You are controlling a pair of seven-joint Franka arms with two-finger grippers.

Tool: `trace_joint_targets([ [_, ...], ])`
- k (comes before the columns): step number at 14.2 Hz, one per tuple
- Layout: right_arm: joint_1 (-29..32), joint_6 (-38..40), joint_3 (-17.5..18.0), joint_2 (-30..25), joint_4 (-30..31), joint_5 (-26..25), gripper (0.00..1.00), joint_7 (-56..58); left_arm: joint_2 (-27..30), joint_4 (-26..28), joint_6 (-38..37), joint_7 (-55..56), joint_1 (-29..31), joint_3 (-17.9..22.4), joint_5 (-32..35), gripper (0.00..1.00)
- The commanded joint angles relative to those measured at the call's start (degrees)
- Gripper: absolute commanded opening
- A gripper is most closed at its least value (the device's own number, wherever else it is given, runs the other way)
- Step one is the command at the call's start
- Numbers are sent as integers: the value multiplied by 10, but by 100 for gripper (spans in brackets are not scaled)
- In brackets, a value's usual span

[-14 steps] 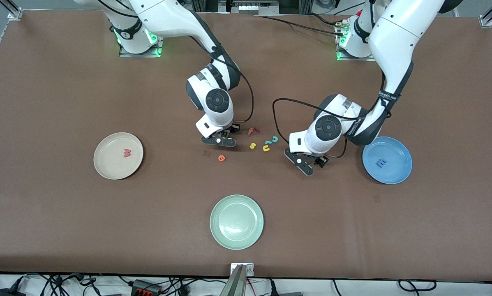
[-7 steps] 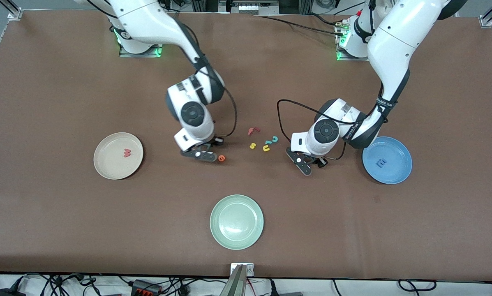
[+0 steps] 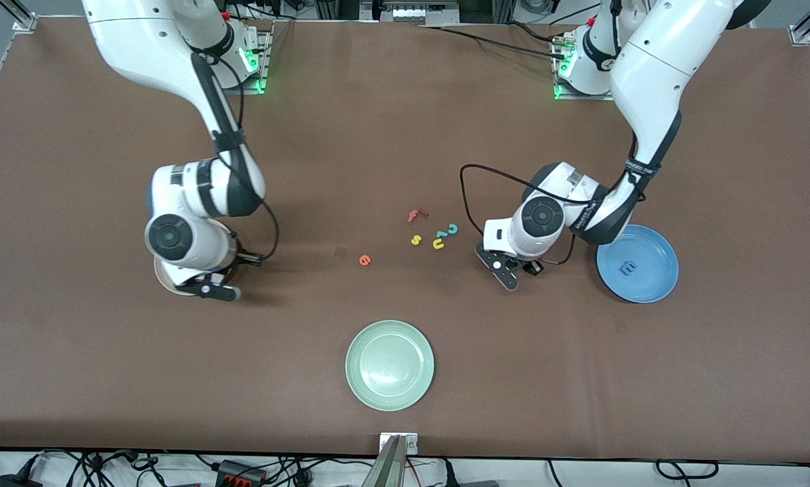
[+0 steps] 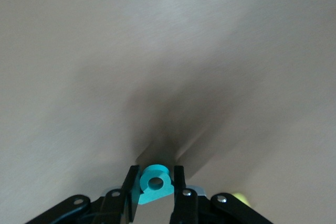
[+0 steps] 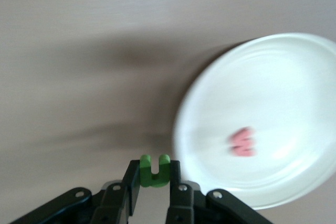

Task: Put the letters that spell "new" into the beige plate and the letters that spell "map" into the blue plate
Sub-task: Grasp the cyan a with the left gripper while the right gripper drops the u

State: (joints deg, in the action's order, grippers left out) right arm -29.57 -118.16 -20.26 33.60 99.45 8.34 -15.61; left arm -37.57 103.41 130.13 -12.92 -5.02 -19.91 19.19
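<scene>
My right gripper hangs over the beige plate's rim on the side nearer the middle of the table, shut on the green n. The right wrist view shows the pink w lying in the beige plate. My left gripper is low over the table between the loose letters and the blue plate, shut on the teal a. The blue m lies in the blue plate. The orange e lies on the table. A yellow bit shows beside the left gripper.
A red f, a yellow s, a yellow u and a teal c lie clustered mid-table. A mint-green plate sits nearer the camera. Cables trail from both wrists.
The right arm swung from the letter cluster to the beige plate, carrying the green n. The left gripper closed on the teal a and hardly moved.
</scene>
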Motion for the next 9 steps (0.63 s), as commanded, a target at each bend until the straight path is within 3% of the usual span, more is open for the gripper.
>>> trace_joint_targets([
  [1, 23, 17, -17, -9, 20, -5, 27, 75, 50, -17, -80, -11, 42, -5, 9, 0],
  [4, 56, 17, -17, -9, 39, -5, 27, 136, 72, -35, -154, -11, 105, -4, 9, 5],
  [7, 76, 9, -17, -8, 47, -5, 28, 159, 68, -9, -150, -10, 169, -4, 9, 7],
  [8, 79, 5, -17, -6, 46, -5, 28, 160, 65, 3, -137, -10, 183, -4, 9, 17],
  [9, 81, -1, -17, -4, 47, -5, 29, 160, 62, 24, -114, -9, 201, -4, 9, 18],
])
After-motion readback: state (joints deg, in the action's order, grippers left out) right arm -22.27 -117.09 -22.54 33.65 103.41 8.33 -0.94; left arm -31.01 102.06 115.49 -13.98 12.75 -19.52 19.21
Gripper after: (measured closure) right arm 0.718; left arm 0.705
